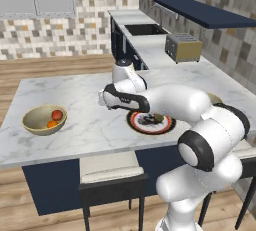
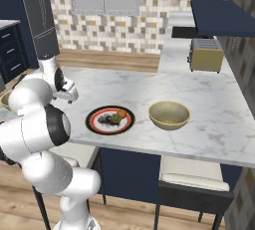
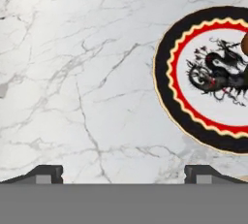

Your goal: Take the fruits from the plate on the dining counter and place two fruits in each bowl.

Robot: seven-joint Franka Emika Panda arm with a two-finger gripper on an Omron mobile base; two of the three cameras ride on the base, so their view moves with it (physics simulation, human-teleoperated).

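Note:
On the dining counter (image 1: 70, 92) the plate (image 1: 150, 132) (image 2: 94, 124) holds a dark green fruit (image 1: 158, 118) (image 2: 115, 119) and an orange fruit (image 2: 122, 113). The left bowl (image 1: 31, 125) contains a red fruit (image 1: 57, 115) and an orange fruit (image 1: 52, 124). The right bowl (image 2: 169, 115) holds nothing; my arm mostly hides it in the left base view. My gripper (image 1: 103, 99) (image 2: 69, 95) (image 3: 126, 174) hovers open and empty over bare marble between the left bowl and the plate. In the hand view the plate (image 3: 164, 72) lies to the right, with a sliver of fruit (image 3: 245, 43) at the edge.
A toaster (image 1: 183, 47) (image 2: 205, 55) and a sink (image 1: 145, 29) are on the long worktop behind. Stools (image 1: 111, 167) (image 2: 194, 176) stand against the counter's near side. A navy shelf (image 1: 205, 12) hangs above the worktop.

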